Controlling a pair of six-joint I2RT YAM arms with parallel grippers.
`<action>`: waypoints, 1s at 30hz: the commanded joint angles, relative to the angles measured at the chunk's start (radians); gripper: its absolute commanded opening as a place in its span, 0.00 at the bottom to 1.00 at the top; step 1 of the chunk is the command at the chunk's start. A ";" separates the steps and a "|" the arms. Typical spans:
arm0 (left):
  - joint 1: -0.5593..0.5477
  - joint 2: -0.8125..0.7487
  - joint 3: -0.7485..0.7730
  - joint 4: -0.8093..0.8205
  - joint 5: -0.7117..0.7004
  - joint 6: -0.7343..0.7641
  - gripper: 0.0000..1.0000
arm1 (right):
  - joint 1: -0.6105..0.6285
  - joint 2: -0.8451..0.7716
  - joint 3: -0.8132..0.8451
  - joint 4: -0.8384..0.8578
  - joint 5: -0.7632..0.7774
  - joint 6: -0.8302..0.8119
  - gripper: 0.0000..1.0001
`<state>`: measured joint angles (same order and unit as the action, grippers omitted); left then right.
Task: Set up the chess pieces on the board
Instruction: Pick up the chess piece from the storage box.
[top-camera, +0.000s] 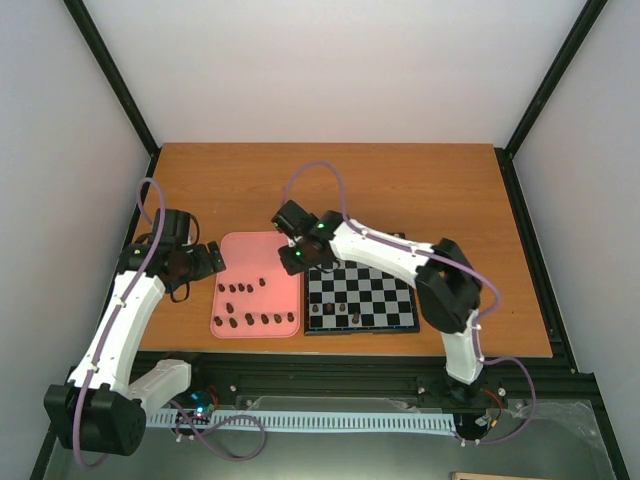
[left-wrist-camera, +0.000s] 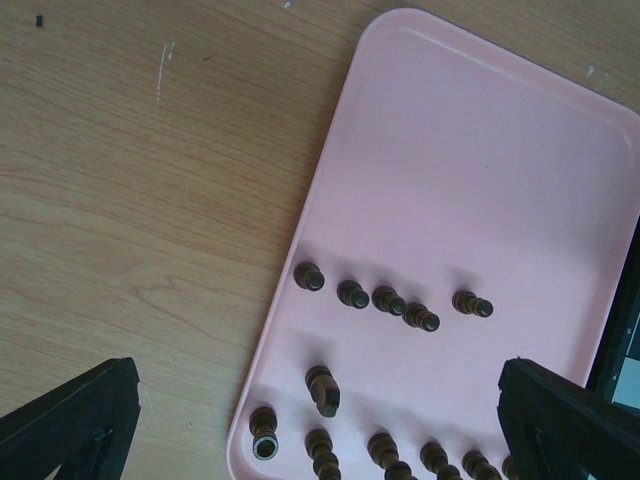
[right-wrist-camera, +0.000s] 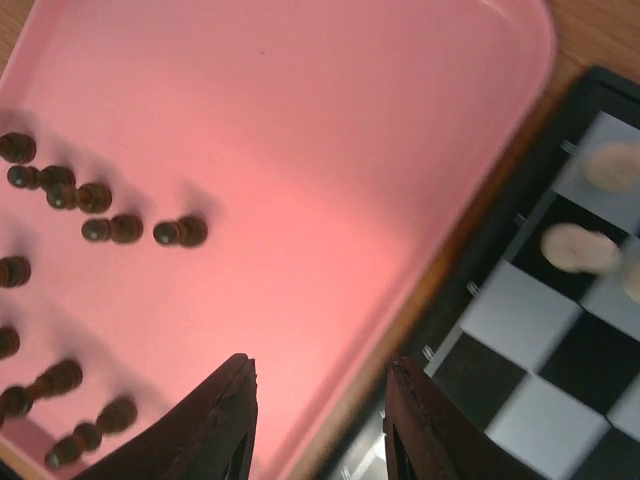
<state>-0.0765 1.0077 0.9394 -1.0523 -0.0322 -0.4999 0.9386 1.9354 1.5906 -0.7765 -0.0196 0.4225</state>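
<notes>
Orange-brown wood of the table (top-camera: 420, 200) is filling the scene, with white walls closing in on three sides.

Right gripper (right-wrist-camera: 320, 430) first. Its two dark fingers are poking up from the bottom edge of the wrist view, standing partly apart with nothing between them. The floor and rim of the pink tray (right-wrist-camera: 300, 120), a sliver of table and the board's black edge are showing through the gap. It is hovering over the tray's right edge, just beside the board (right-wrist-camera: 520, 330), whose black rim and pale squares are running off the right of the frame. A few cream pieces (right-wrist-camera: 575, 248) are showing there as soft blurs, and I cannot tell what kind they are.

Left gripper (left-wrist-camera: 318, 375) now. Its fingers are spread wide at the bottom corners of its view, only the tips in frame, and they are gripping nothing. It is hanging above the tray's left edge.

Dark brown chess pieces (left-wrist-camera: 388, 300) are lying in the tray, most standing upright. One loose row is crossing the middle and another is running along the bottom, partly cropped.

From overhead, the tray is sitting left of centre with the board right against it, the seam too fine to judge. A few dark pieces are standing on the board's near row, while the right arm (top-camera: 385, 250) is covering the far rows.
</notes>
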 joint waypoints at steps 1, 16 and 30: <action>0.007 -0.017 0.059 -0.010 -0.018 0.020 1.00 | 0.018 0.115 0.126 -0.007 -0.057 -0.040 0.36; 0.007 -0.045 0.057 -0.041 -0.015 0.010 1.00 | 0.077 0.390 0.406 -0.071 -0.159 -0.079 0.39; 0.007 -0.047 0.053 -0.044 -0.020 0.004 1.00 | 0.077 0.467 0.474 -0.106 -0.139 -0.089 0.34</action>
<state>-0.0765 0.9749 0.9733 -1.0748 -0.0418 -0.4995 1.0103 2.3741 2.0247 -0.8650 -0.1654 0.3489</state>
